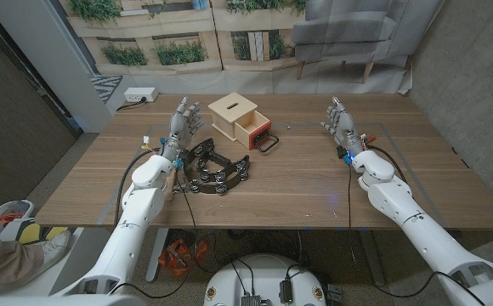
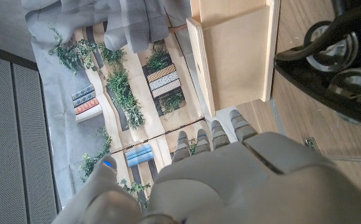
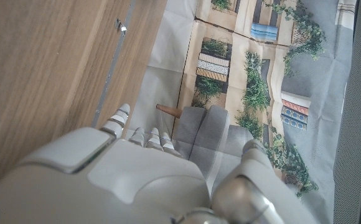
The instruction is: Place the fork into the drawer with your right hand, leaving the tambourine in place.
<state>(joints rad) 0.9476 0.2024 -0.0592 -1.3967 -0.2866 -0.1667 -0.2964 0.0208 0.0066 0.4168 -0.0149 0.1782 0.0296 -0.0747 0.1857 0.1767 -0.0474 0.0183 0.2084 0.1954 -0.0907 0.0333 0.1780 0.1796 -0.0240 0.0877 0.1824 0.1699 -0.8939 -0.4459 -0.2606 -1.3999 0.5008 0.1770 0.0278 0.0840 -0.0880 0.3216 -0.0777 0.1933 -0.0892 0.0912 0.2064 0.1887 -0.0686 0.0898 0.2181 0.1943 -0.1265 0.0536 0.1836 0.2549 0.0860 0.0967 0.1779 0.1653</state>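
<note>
Not yet started: right hand with fingers released, holding nothing, well apart from small light wooden drawer box; no fork seen, must first be found

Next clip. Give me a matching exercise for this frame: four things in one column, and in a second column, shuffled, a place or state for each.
Things:
1. tambourine
2. wooden box
3. right hand
4. white power strip

Places or states:
a. on the table's far left corner
b. black, lying on the table beside the left arm
c. at the table's far middle, its drawer pulled out
d. over the table's right side, fingers apart, holding nothing

Pairs: 1-b, 2-c, 3-d, 4-a
</note>
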